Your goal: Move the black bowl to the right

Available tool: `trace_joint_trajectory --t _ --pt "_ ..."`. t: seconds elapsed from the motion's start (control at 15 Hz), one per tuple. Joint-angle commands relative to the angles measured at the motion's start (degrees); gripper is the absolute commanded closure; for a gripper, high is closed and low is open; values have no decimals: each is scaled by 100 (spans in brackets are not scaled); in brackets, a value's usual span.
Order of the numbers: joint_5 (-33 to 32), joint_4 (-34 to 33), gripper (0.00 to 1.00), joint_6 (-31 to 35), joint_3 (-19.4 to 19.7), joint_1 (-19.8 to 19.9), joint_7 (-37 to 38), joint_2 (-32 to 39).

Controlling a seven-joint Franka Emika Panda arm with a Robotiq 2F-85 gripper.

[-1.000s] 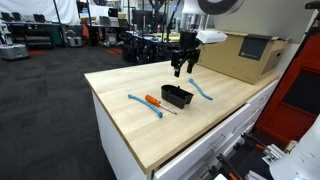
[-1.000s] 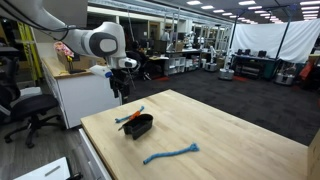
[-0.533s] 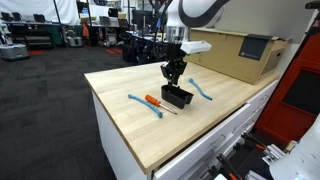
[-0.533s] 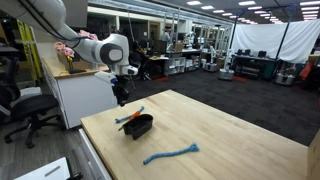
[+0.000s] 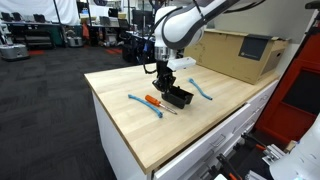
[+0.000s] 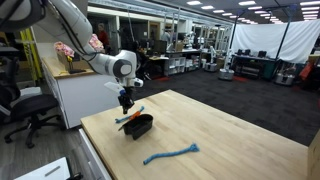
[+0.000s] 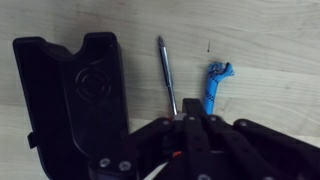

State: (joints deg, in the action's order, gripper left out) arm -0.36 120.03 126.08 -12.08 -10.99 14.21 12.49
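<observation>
The black bowl (image 5: 178,97) (image 6: 140,126) rests on the wooden table, a shallow rectangular dish that fills the left of the wrist view (image 7: 75,95). My gripper (image 5: 165,82) (image 6: 126,103) (image 7: 190,122) is shut with nothing seen between its fingers. It hangs low just beside the bowl, over the orange-handled screwdriver (image 5: 155,102) (image 6: 125,118), whose metal shaft (image 7: 167,75) runs out from under the fingertips. The gripper does not touch the bowl in any view.
A light-blue piece of rope (image 5: 145,106) lies beyond the screwdriver, away from the bowl, and another (image 5: 201,90) (image 6: 170,154) (image 7: 213,85) on the bowl's other side. A cardboard box (image 5: 245,55) stands at the table's back. The table edge (image 5: 130,140) runs close in front.
The gripper has come down and moved sideways from above the bowl's far side to beside the bowl over the screwdriver, and its fingers went from open to shut. The bowl stayed put.
</observation>
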Motion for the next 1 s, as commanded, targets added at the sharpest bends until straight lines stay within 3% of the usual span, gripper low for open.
trace_joint_trajectory --t 0.0,0.47,0.93 --pt "-429 -580 100 -164 257 -167 296 645" --pt "-1847 -850 100 -562 822 -623 1658 913" --pt "-2547 -567 100 -926 1041 -629 2585 760"
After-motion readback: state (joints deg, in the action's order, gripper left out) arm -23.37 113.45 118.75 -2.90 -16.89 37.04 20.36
